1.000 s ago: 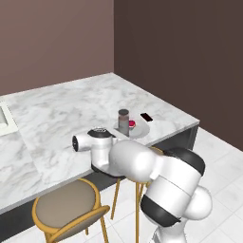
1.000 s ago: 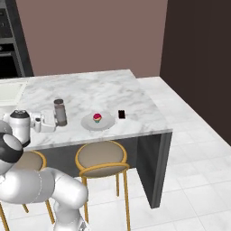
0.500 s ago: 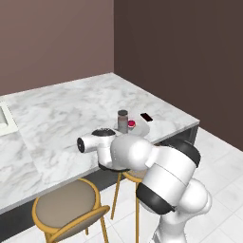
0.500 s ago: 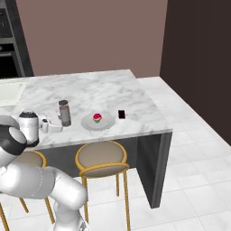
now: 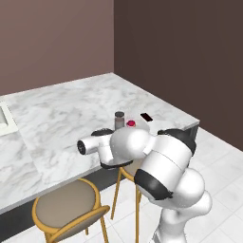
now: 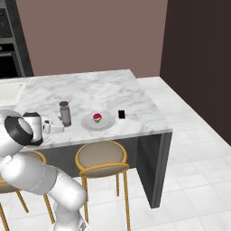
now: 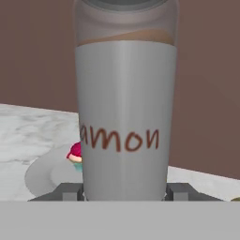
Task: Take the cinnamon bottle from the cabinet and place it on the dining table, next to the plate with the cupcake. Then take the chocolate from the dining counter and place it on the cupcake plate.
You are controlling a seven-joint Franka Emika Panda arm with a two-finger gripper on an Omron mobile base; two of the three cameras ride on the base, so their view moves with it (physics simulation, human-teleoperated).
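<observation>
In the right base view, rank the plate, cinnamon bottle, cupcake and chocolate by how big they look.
1. plate, widest
2. cinnamon bottle, close behind and taller than the plate, so this order is unsure
3. cupcake
4. chocolate, about cupcake-sized; too close to call

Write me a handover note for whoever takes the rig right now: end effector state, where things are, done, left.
End effector: shut on the cinnamon bottle; the hand view has the bottle between the finger tips.
Cinnamon bottle: upright over the dining table, near its front edge, just left of the plate in the right base view. Whether its base touches the marble I cannot tell.
Cupcake: on the plate.
Chocolate: flat on the table, right of the plate, apart from it.
Done: bottle fetched and carried to the plate.
Left: set the bottle down, release, then put the chocolate on the cupcake plate.
</observation>
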